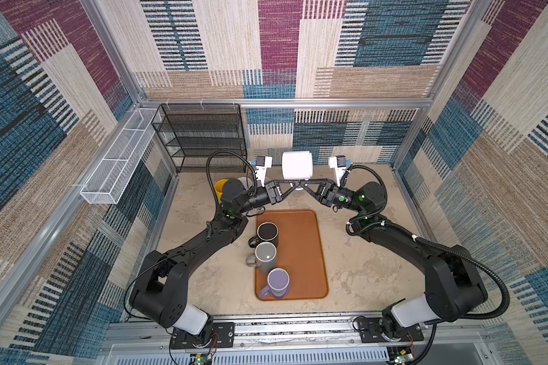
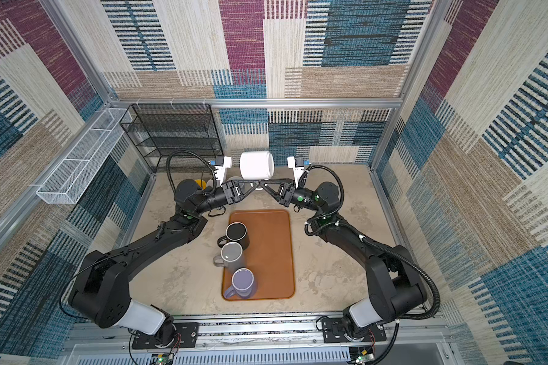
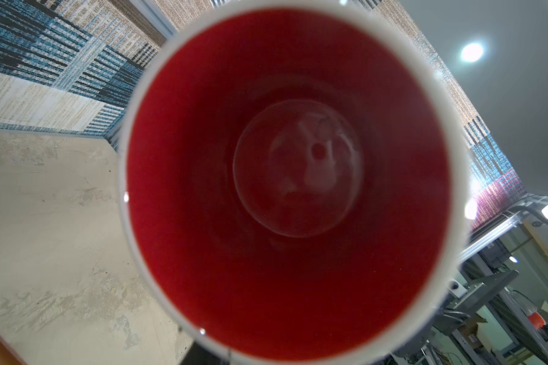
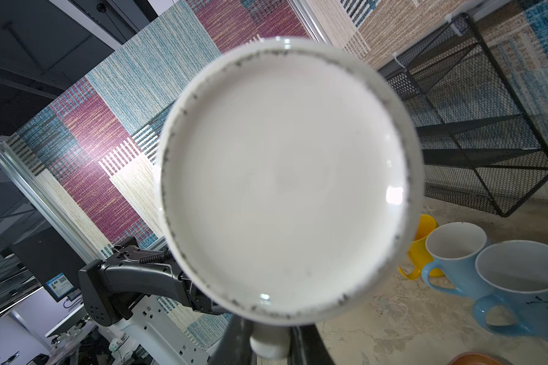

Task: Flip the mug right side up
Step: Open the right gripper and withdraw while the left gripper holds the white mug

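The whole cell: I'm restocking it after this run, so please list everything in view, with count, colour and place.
white mug: 1, white, red inside; in the air on its side, beyond the tray
tray: 1, brown; table centre
black mug: 1, black; tray, far end
grey mug: 1, grey; tray, middle
lilac mug: 1, lilac; tray, near end
yellow mug: 1, yellow; table, far left
blue mugs: 2, light blue; beside the yellow mug
shelf rack: 1, black mesh; back left corner
basket: 1, white mesh; left wall
table: 1, beige
left gripper: 1, black; under the white mug, grip unclear
right gripper: 1, black; shut on the white mug's handle
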Robot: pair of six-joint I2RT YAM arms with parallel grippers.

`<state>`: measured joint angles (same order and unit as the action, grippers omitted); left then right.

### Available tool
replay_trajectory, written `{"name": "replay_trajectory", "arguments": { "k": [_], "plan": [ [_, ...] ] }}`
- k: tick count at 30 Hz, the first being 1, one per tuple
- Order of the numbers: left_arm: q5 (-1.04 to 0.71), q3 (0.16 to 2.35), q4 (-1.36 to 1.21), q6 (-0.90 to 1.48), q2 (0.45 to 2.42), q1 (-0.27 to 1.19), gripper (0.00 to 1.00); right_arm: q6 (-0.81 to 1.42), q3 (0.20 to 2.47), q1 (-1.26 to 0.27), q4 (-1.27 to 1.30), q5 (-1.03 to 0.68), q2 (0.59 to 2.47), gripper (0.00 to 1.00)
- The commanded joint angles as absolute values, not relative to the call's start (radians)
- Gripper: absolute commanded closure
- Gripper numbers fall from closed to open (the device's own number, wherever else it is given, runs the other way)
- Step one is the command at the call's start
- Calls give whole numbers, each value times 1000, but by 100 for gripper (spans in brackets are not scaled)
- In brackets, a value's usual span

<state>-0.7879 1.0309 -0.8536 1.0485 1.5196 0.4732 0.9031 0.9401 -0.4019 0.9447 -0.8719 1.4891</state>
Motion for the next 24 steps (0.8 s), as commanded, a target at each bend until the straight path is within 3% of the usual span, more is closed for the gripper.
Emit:
{"name": "replay_trajectory", "arguments": {
  "k": [1,6,10,16,20,24],
  "plan": [
    [-770,1048,-948,1070,1523,474,78,890,950,-411,988,-982,1491,100],
    [-792,1056,-954,1072,1524,476,86,873,947,-411,969,-983,1489,100],
    [-785,1062,-925,1065,1518,477,100,859,952,-411,948,-986,1489,100],
    [-788,1060,-936,1066,1514,478,100,831,962,-410,891,-986,1483,100],
    [-787,1057,-927,1056,1495,480,100,811,968,-410,850,-982,1475,84],
    [-775,1048,-891,1028,1468,480,100,785,971,-410,814,-976,1461,78]
  ]
}}
